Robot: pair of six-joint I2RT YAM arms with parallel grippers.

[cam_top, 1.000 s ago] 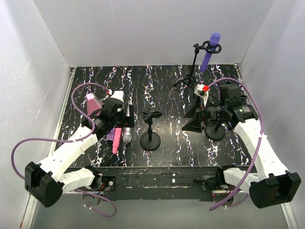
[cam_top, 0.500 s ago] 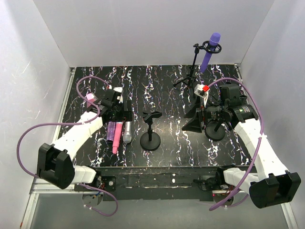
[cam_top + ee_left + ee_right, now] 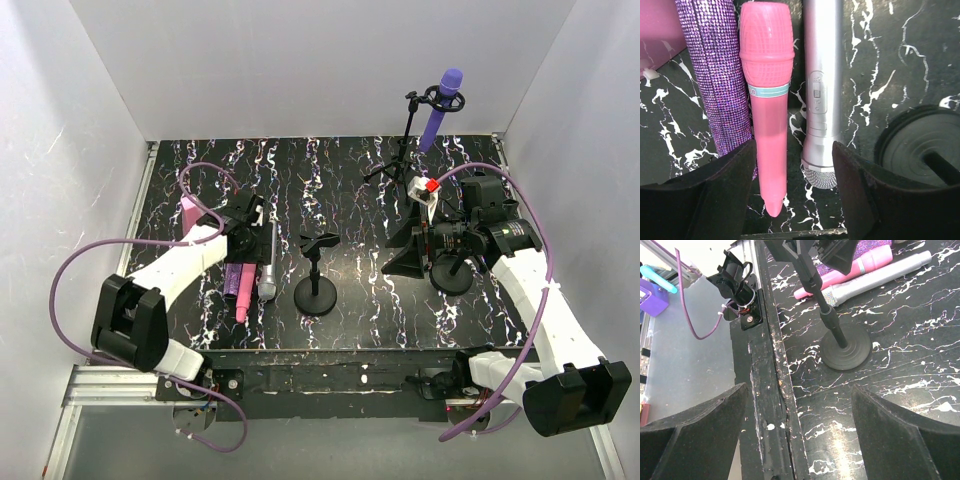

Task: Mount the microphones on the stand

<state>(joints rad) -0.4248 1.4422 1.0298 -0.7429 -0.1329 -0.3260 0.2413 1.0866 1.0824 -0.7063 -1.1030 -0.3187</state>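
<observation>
On the left half of the desk (image 3: 350, 180), three microphones lie side by side, touching or nearly so: the glittery mic (image 3: 715, 75) outermost, the pink mic (image 3: 767, 100) in the middle, the silver mic (image 3: 822, 75) nearest the small stand (image 3: 318, 270). Their long axes run roughly from the far side toward the near edge. The pink one's ribbed head points away from the near edge, and the silver one's mesh head points toward it.

My left end effector (image 3: 792, 150) hangs straight above this row, jaws partly apart and set across the long axes, not clamped on anything. The pink mic's tapering tail and the silver mic's head both sit between the fingers (image 3: 715, 200). As I judge it, a squeeze from here risks catching two mics rather than one. The pink handle lies hard against the one finger's edge; whether they touch I cannot quite tell from the wrist view.

The purple mic (image 3: 440, 105) stands clipped in the tall tripod stand (image 3: 408, 140) at the far right. My right end effector (image 3: 800, 395) gapes wide and empty, well apart from the row, facing the small stand; the left arm is plainly the nearer one. A pink wedge (image 3: 189, 212) sits beyond the glittery mic.
</observation>
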